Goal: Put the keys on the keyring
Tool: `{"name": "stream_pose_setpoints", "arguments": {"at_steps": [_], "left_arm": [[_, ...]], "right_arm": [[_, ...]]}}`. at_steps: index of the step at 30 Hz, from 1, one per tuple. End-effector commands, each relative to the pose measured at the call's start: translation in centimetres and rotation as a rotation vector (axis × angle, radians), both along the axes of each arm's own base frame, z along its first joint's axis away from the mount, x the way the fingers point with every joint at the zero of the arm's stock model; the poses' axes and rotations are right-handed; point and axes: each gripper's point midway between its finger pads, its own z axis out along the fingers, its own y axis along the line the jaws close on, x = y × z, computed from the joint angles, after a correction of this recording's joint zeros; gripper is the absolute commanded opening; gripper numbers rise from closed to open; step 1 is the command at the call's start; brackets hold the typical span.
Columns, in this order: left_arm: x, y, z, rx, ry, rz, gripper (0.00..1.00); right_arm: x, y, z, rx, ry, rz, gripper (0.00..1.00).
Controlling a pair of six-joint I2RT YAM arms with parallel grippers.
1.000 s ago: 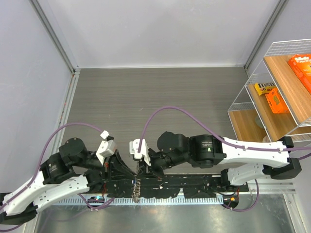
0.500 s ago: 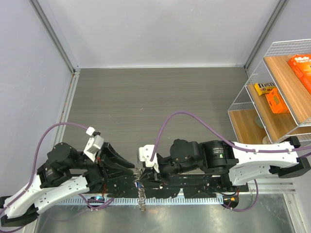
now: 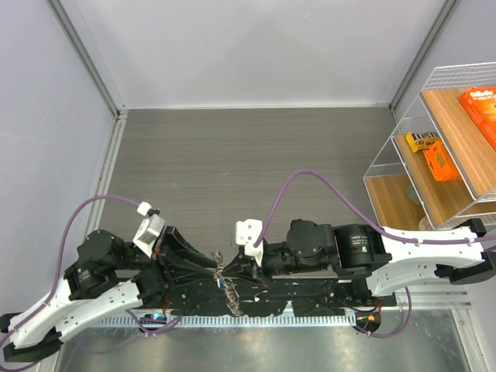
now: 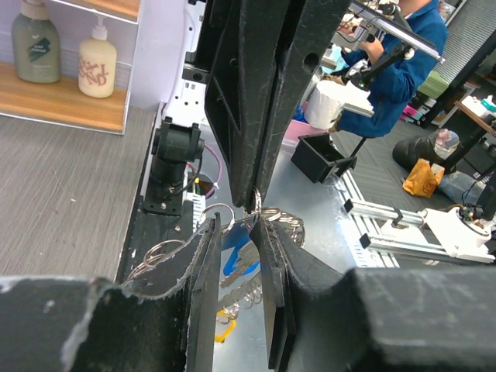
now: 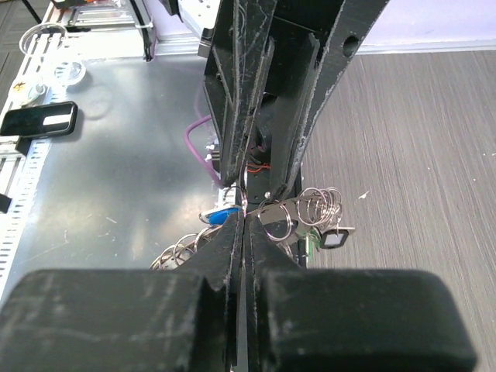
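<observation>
1. Black right end effector point(image 5: 242, 221): fingers pressed together on the silvery round metal keyring point(image 5: 312, 208), which sits between both arms. A slip drops it.
2. Black left end effector point(image 4: 236, 226): narrow gap, can't tell if it grips. Pulling could twist the keyring free.
3. Blue-headed silver key point(image 5: 219, 213) dangles and may snag.

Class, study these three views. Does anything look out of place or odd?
Yes. The keyring is held in mid-air between the left pincer and right pincer, above the arm bases at the near edge rather than over the open table. A string of loose rings dangles beneath it.
</observation>
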Motion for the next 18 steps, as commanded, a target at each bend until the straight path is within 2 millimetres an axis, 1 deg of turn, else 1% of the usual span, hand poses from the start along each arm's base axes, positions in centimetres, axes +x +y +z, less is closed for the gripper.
{"name": "stream_pose_setpoints", "arguments": {"at_steps": [1,2,10,18], "left_arm": [[-0.3,0.5,1.7,-0.089,-0.042,0.0,0.32],[-0.2,0.6,1.9,-0.098,-0.046,0.006,0.33],[0.0,0.5,1.9,-0.106,-0.045,0.017,0.33],[0.5,0.3,2.0,-0.098,-0.044,0.04,0.32]], "right_arm": [[1.2,-0.2,4.9,0.198,0.012,-0.088,0.05],[1.3,-0.2,4.7,0.197,0.014,-0.099,0.06],[1.9,-0.1,5.6,0.243,0.022,-0.135,0.05],[1.9,-0.1,5.9,0.266,0.02,-0.138,0.05]]}}
